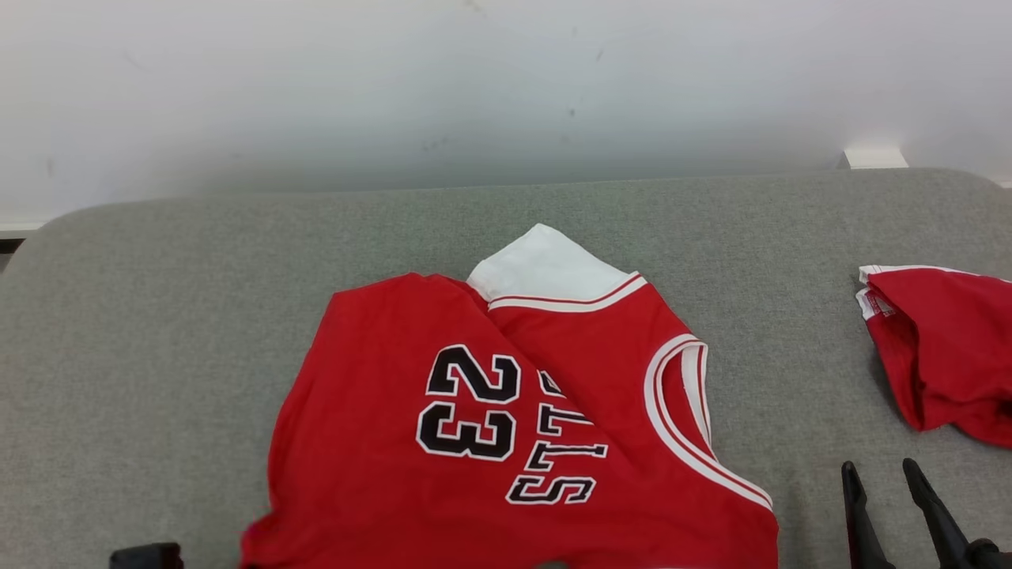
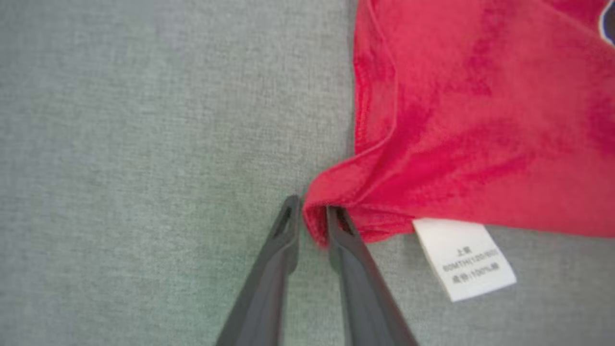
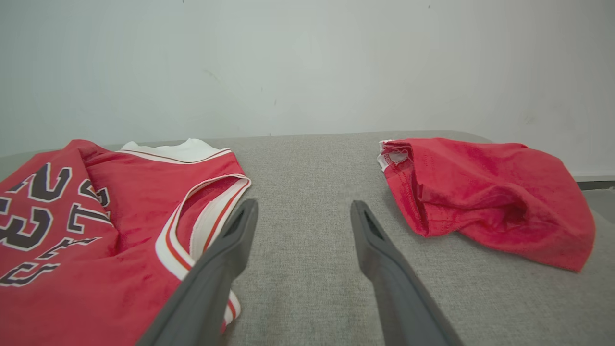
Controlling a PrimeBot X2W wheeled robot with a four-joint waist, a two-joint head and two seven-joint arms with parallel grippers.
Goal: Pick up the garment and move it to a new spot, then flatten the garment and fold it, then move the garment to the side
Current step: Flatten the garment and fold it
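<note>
The garment (image 1: 379, 442) is a red jersey with a black "23" and white trim, lying partly folded on the grey padded surface (image 1: 158, 316). In the left wrist view, my left gripper (image 2: 312, 214) is letting go of the garment (image 2: 480, 120) at its bunched corner, low against the surface, with its jaws only narrowly apart. A white care label (image 2: 463, 259) sticks out beside that corner. My right gripper (image 1: 877, 468) stands open and holds nothing, to the right of the jersey's armhole. In the right wrist view, the right gripper (image 3: 302, 206) points between the garment (image 3: 96, 216) and another red cloth.
A second red cloth (image 1: 941, 348) lies crumpled at the right edge of the surface, also in the right wrist view (image 3: 480, 192). A pale wall (image 1: 506, 95) rises behind the surface. A dark part (image 1: 146, 555) shows at the bottom left of the head view.
</note>
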